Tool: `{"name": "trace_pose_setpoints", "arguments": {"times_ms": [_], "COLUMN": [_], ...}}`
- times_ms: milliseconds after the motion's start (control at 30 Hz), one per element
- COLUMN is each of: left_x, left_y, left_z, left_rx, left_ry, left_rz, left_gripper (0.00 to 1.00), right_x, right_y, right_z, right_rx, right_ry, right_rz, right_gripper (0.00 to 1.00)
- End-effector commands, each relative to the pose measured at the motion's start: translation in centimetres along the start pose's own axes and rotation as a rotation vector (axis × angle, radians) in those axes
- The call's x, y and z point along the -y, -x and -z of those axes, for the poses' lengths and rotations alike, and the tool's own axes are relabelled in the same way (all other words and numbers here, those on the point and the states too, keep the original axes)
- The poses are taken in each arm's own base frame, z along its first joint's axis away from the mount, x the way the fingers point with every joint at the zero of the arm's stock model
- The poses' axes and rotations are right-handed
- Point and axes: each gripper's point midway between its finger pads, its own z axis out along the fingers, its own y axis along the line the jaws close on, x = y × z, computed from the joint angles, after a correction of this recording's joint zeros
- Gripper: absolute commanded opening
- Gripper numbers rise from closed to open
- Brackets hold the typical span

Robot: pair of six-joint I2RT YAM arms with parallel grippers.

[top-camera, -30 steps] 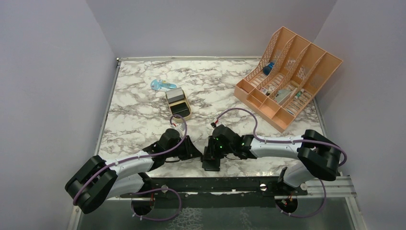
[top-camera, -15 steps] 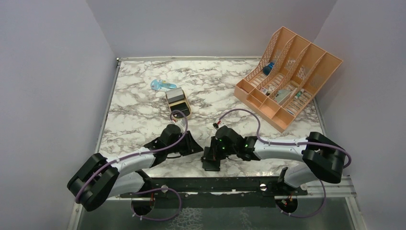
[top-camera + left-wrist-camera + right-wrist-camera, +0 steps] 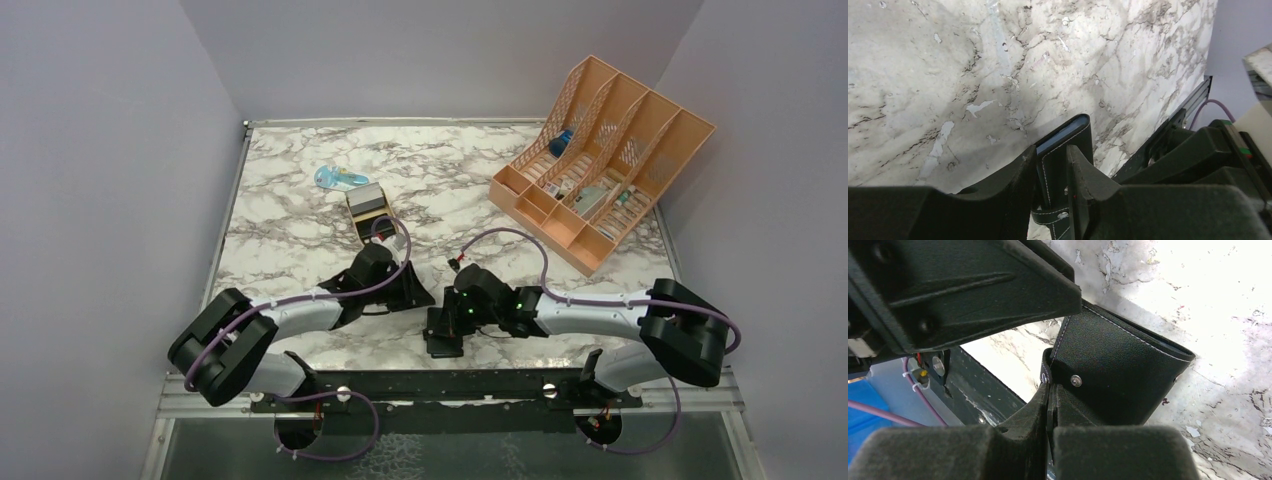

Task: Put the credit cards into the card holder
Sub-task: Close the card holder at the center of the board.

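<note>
The card holder (image 3: 1118, 370), at the near edge of the table (image 3: 300, 230), is pinched by the fully closed right gripper (image 3: 1050, 412) and flanked by the slightly parted left gripper (image 3: 1053, 172), grip uncertain, so its flaps are best spread slowly, untwisted.

So the left gripper (image 3: 1050, 150) fills the bottom of the shot, and the black card holder (image 3: 1074, 134) pokes out between its two fingers (image 3: 1010, 187). You can see white stitching, a small metal rivet (image 3: 1062, 215) and a blue-grey sliver along its far edge. Can't tell if the fingers actually squeeze it. Marble desk (image 3: 998, 75) spreads out beyond the card holder, and right of it there's a bulky black arm housing (image 3: 1208, 155) and a purple cable (image 3: 1215, 104).
</note>
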Motion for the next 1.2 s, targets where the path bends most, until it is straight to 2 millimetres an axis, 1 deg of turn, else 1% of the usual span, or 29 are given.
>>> {"name": "trace_pose_setpoints", "arguments": {"times_ms": [0,100,300,400,567,733,900,1167], "left_x": [0.8,0.2,-1.2,-1.5,-1.6,-1.9,-2.2,-2.2], "left_y": [0.1,-0.2,-0.8,-1.0,-1.0,-1.3,-1.5,-1.6], "left_z": [-0.5,-0.7,-0.9,-1.0,-0.8,-0.7,-0.6,-0.3], "left_rx": [-0.027,-0.037,-0.05,-0.052,-0.048,-0.053,-0.053,-0.048], "left_ry": [-0.036,-0.022,0.021,0.031,0.029,0.036,0.042,0.041], "left_rz": [-0.04,-0.039,-0.033,-0.035,-0.042,-0.04,-0.036,-0.031], "left_gripper": [0.31,0.3,0.24,0.22,0.19,0.17,0.17,0.17], "right_x": [0.5,0.6,1.2,1.4,2.1,2.5,3.1,3.5], "right_y": [-0.1,-0.1,0.3,0.3,0.2,0.3,0.2,0.2], "right_z": [0.4,0.5,1.0,1.1,1.0,1.0,0.9,0.8], "right_rx": [0.006,0.009,0.033,0.039,0.045,0.054,0.06,0.063], "right_ry": [-0.017,-0.028,-0.062,-0.073,-0.105,-0.128,-0.15,-0.164], "right_rz": [0.013,0.003,-0.025,-0.033,-0.043,-0.051,-0.057,-0.064], "right_gripper": [0.01,0.01,0.01,0.01,0.01,0.01,0.01,0.01]}}
